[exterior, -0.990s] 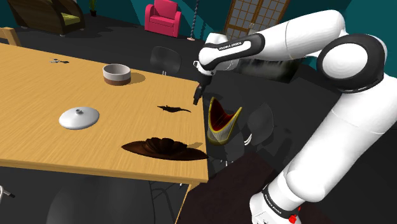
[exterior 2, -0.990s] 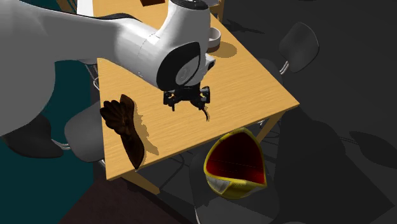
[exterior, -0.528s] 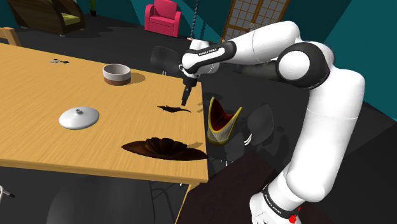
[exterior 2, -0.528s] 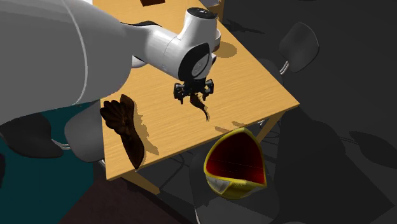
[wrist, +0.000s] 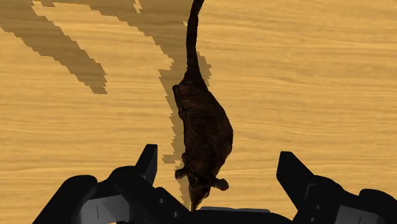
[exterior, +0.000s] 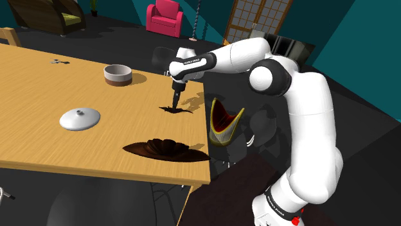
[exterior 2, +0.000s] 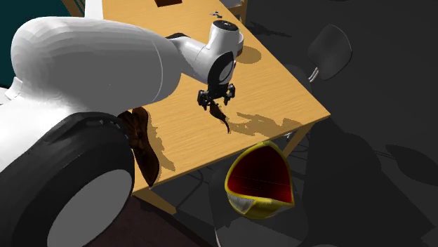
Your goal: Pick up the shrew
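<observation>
Light wooden bench, teal walls behind. Small dark-brown long-tailed shrew lies flat near the bench's edge. Jaws spread wide, straddling its head end without contact, apparently positioned to close across the body.

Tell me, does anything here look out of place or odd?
The yellow bowl with a red inside sits tilted off the wooden table, down beside its corner; what it rests on is unclear. The dark scalloped dish lies right at the table's edge. The shrew lies flat on the tabletop, nothing odd.
</observation>
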